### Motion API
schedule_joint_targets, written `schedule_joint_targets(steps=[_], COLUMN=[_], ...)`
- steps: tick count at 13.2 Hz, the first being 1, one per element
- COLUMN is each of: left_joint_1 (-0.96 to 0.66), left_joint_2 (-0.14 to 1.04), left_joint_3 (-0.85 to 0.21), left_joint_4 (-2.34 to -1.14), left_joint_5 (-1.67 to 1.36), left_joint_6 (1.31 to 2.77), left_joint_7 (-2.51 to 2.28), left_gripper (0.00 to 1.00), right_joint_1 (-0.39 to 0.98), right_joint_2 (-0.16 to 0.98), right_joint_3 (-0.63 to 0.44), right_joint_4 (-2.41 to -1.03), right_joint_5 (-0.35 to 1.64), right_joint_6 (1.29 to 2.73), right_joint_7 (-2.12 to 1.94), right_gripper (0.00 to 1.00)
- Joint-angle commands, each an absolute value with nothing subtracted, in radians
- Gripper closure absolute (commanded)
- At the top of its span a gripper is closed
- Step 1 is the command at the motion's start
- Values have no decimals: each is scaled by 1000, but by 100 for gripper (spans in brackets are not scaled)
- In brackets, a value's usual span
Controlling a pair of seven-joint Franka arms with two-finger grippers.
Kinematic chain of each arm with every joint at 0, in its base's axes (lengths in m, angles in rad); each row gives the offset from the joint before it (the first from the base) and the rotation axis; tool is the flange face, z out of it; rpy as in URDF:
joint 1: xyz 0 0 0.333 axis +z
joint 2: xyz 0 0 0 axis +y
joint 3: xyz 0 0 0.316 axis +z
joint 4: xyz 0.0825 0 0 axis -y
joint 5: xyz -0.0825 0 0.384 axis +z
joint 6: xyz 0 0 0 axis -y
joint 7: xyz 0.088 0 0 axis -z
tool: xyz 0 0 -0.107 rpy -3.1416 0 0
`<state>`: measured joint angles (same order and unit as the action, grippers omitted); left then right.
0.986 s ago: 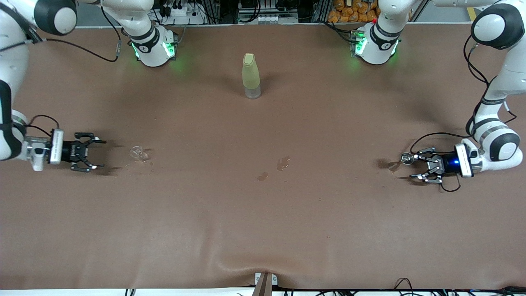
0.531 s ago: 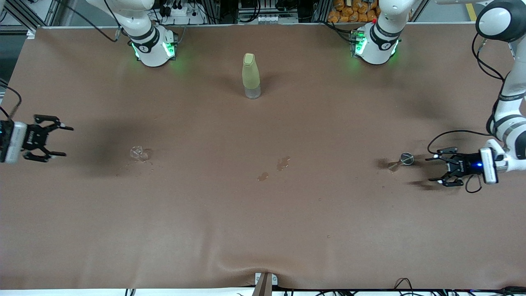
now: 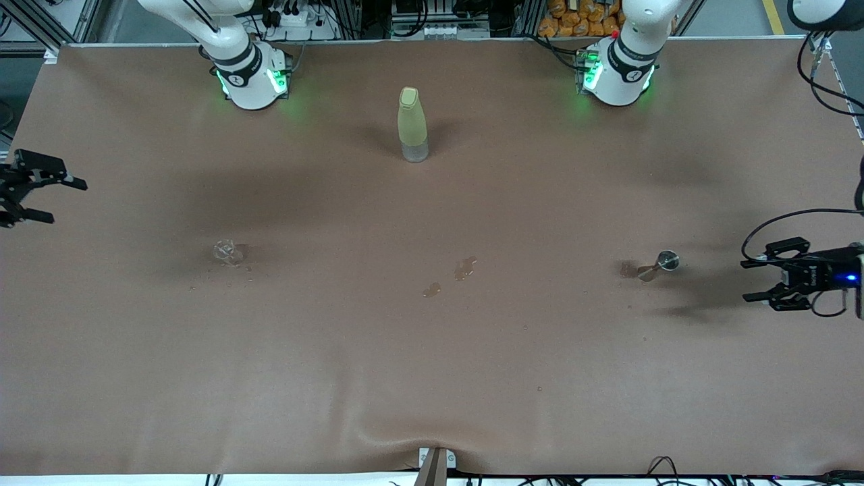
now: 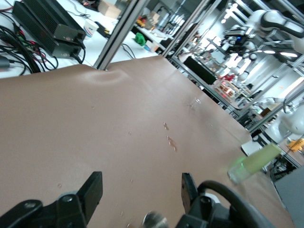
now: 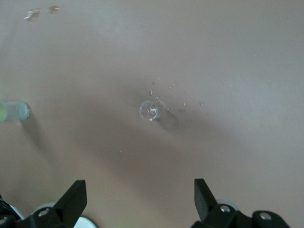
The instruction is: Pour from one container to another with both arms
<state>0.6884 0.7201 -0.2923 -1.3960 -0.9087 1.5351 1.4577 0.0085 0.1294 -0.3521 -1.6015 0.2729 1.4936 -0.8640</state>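
The tiny silver metal cup [image 3: 668, 260] stands upright on the brown table toward the left arm's end. My left gripper [image 3: 745, 280] is open and empty, well apart from it at that end's edge. In the left wrist view the silver cup's rim [image 4: 154, 220] shows low between the spread fingers of the left gripper [image 4: 141, 185]. The clear glass cup [image 3: 228, 252] stands toward the right arm's end, with droplets around it. My right gripper [image 3: 69, 200] is open and empty at that end's edge. The right wrist view has the glass cup [image 5: 150, 110] far ahead of the open right gripper [image 5: 140, 190].
A tall yellow-green bottle [image 3: 412, 125] stands mid-table near the arm bases; the bottle [image 4: 254, 161] also appears in the left wrist view. Small spilled puddles [image 3: 464, 268] lie mid-table, and a wet patch [image 3: 631, 268] lies beside the silver cup.
Both grippers drew back from the cups toward their own table ends, staying open. The left gripper's fingers left the silver cup. Neither cup moved.
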Motion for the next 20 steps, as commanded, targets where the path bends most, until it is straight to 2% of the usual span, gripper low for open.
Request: schedule_joint_targets(steps=[1,2,3,4,8,12,16,20], left_joint_1=[683,683,683,683,675,661,539,466], left_joint_2=[599,579,562,557,528,453,367,260], left_joint_3=[-290,-290,-285,-285,-288,-296,-296,-308], left_joint_4=[-1425,-1424,-1416,-1410,-1330,-1330,-1333,-1385], left_joint_5=[-885,-885,-885,-884,-663,-502,-191,-103], left_joint_6=[1601,1603,1612,1618,1638,1675,1692,1658], left_joint_7=[1312,1234,1147,1047,824,485,327,152], left_gripper=[22,22,5,0,0,0,0,0], right_joint_1=[8,5,-6,-27,-83,-69,-57,-48], right_joint_2=[104,92,81,75,67,67,57,-37], right_joint_3=[-257,-224,-189,-146,-22,-21,-28,-29], right_joint_4=[-1513,-1505,-1503,-1503,-1471,-1454,-1466,-1600], right_joint_5=[181,160,141,134,72,55,37,23], right_joint_6=[1427,1425,1425,1424,1417,1417,1457,1542], right_joint_7=[-625,-562,-505,-448,-252,-172,-161,-160], right_gripper=[0,0,0,0,0,0,0,0])
